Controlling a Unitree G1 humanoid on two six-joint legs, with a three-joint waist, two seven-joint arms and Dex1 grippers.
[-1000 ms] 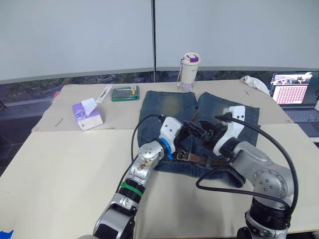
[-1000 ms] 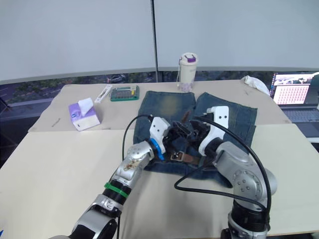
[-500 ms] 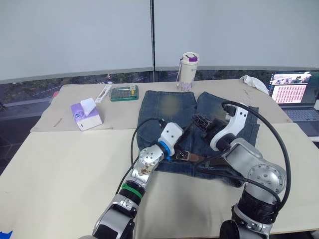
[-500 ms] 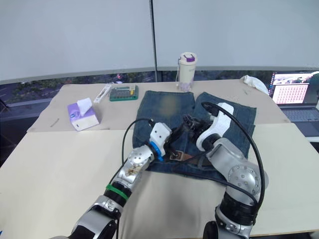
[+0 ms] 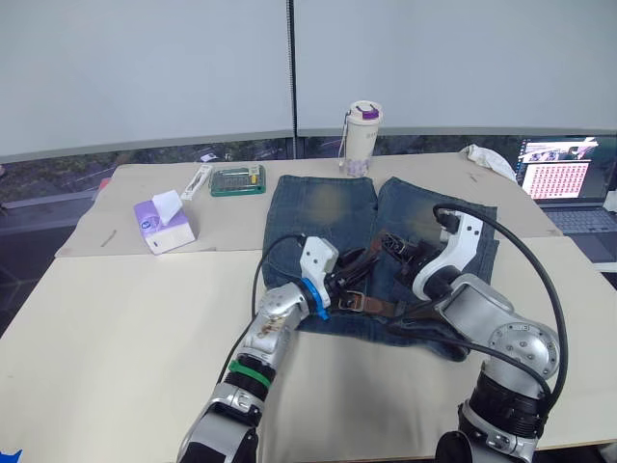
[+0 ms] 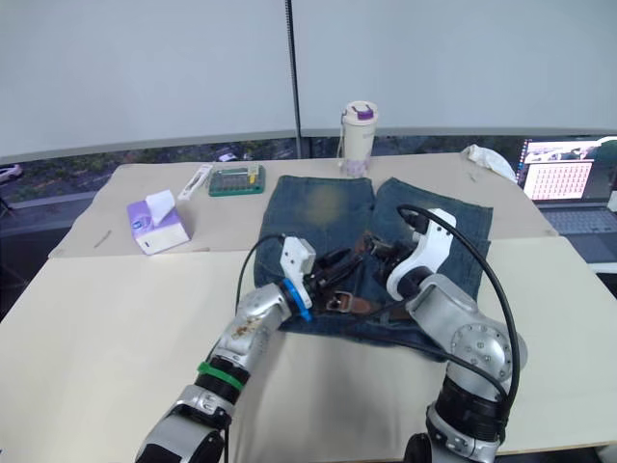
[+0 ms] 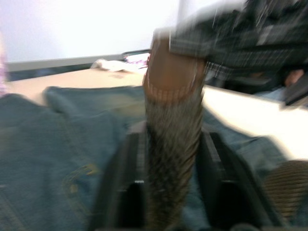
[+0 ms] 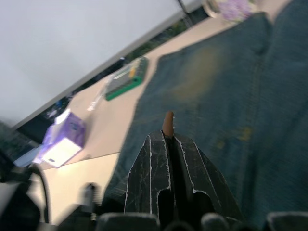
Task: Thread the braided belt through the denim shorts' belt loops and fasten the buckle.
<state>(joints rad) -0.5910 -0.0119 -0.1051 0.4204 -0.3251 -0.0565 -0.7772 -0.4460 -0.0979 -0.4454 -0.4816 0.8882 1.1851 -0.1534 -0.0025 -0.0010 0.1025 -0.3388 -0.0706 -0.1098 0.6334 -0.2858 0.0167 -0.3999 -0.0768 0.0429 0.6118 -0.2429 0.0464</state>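
Left gripper (image 7: 171, 159): I see fingers open around the belt (image 7: 174, 139).
Right gripper (image 8: 168, 144): fingers pinching the belt's tip.
Shorts (image 5: 333, 207): flat, near the table's (image 5: 116, 318) far edge.
Buckle (image 5: 353, 302): on the waistband.

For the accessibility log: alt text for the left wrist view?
The left tool's two black fingers are open around a brown braided belt running up between them, over blue denim shorts spread on a beige table.
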